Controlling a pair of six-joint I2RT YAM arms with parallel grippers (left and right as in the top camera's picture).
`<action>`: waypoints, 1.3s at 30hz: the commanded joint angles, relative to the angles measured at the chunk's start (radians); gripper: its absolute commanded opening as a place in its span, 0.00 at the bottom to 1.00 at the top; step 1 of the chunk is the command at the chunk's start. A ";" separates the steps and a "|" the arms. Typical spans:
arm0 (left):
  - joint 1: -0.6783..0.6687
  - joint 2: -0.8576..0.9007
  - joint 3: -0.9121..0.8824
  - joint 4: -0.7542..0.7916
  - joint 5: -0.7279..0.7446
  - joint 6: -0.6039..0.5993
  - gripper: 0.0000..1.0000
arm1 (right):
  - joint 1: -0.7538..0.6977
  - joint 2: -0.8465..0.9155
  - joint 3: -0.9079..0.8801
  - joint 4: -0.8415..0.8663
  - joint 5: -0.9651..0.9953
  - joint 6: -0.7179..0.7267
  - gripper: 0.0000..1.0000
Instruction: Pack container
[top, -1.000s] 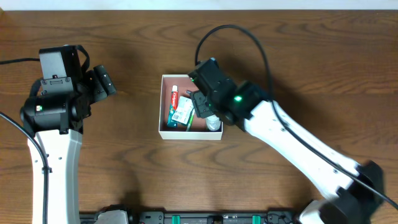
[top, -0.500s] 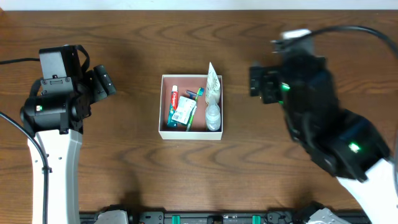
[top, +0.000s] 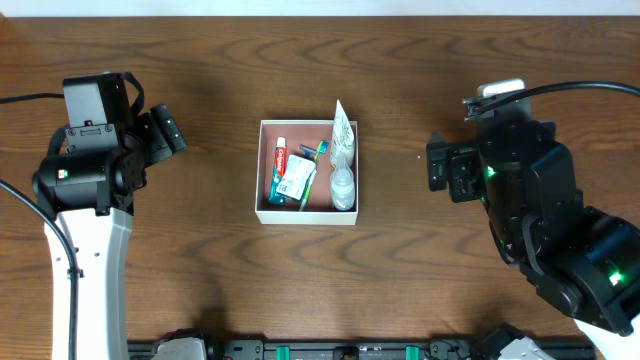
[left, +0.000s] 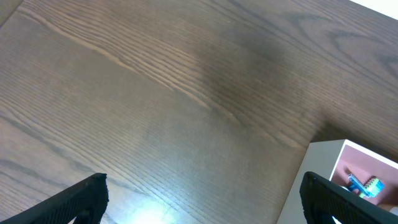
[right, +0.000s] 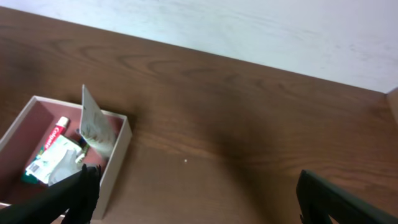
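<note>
The container (top: 263, 170), a square white-walled box with a reddish-brown inside, sits mid-table. It holds a toothpaste tube (top: 279, 158), a green-and-white carton (top: 293, 182), a clear bottle (top: 343, 186) and a pale sachet (top: 343, 132) leaning on its right wall. The box also shows in the right wrist view (right: 118, 149) and its corner in the left wrist view (left: 323, 163). My left gripper (top: 168, 134) is open and empty, left of the box. My right gripper (top: 437, 165) is open and empty, right of the box, over bare table.
Dark wood tabletop (top: 320, 290) all round the box. A pale wall runs along the table's far edge (right: 249, 31). Black cables trail from both arms.
My right arm has pulled out of the box and swung away to the right, leaving the sachet and bottle inside. The left arm has not moved.
</note>
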 joint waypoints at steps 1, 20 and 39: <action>0.004 -0.002 0.011 -0.003 -0.008 -0.005 0.98 | -0.005 -0.016 0.009 0.000 0.082 -0.014 0.99; 0.004 -0.002 0.011 -0.003 -0.008 -0.005 0.98 | -0.537 -0.377 -0.545 0.393 -0.352 -0.245 0.99; 0.004 -0.002 0.011 -0.003 -0.008 -0.005 0.98 | -0.597 -0.869 -1.283 0.666 -0.358 -0.185 0.99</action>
